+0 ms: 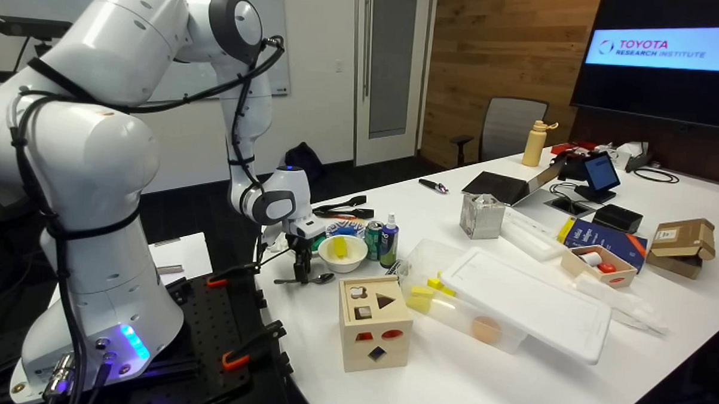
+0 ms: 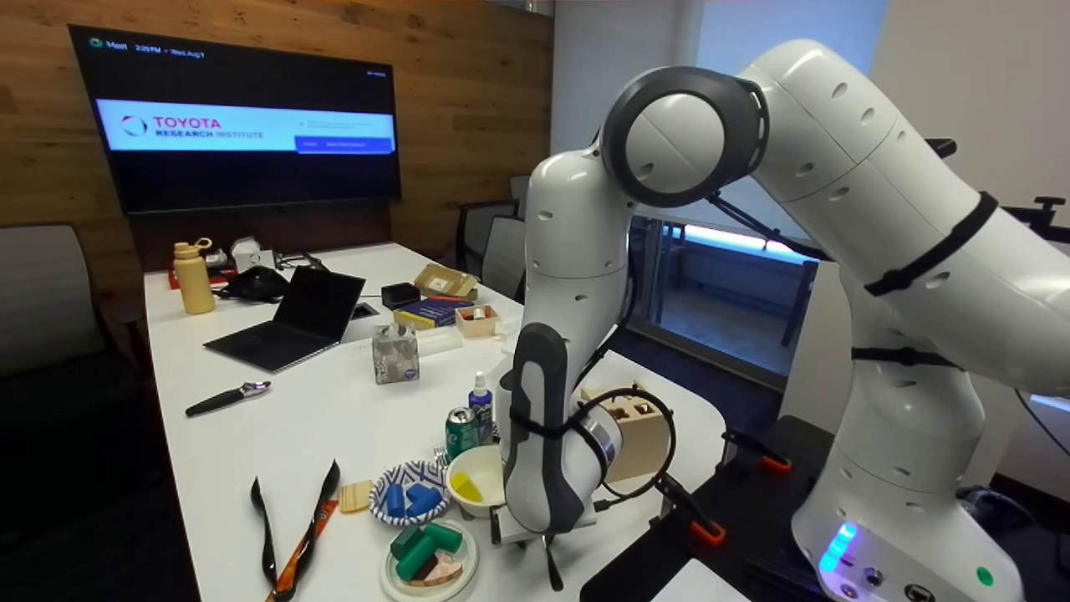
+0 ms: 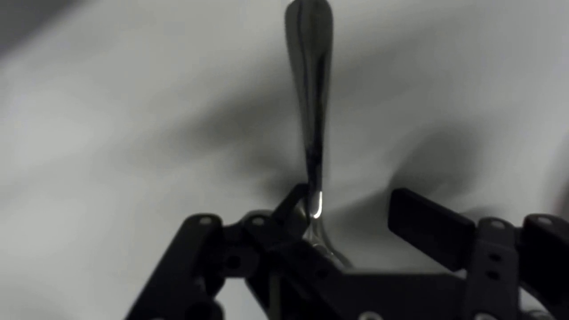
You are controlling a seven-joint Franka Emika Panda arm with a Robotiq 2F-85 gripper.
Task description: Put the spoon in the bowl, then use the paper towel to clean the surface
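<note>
The metal spoon [image 1: 322, 278] lies on the white tabletop [image 1: 449, 378]. Its handle shows in the wrist view [image 3: 313, 66] and in an exterior view [image 2: 553, 570]. My gripper [image 1: 301, 276] is low over the spoon, pointing down. In the wrist view my gripper [image 3: 349, 202] is open, with the spoon's neck between the fingers, right against the left finger; a wide gap separates it from the right finger. The spoon's bowl end is partly hidden by the gripper there. The pale round bowl [image 1: 342, 266], with a yellow piece inside, stands just beside the gripper. I cannot make out a paper towel for certain.
A green can [image 1: 373, 241] and blue spray bottle [image 1: 388, 242] stand by the bowl. A wooden shape-sorter cube [image 1: 374, 334] and clear bin [image 1: 469, 319] are nearby. A patterned bowl [image 2: 410, 518], a plate [image 2: 393, 585] with green blocks and black tongs [image 2: 309, 535] lie on the bowl's far side.
</note>
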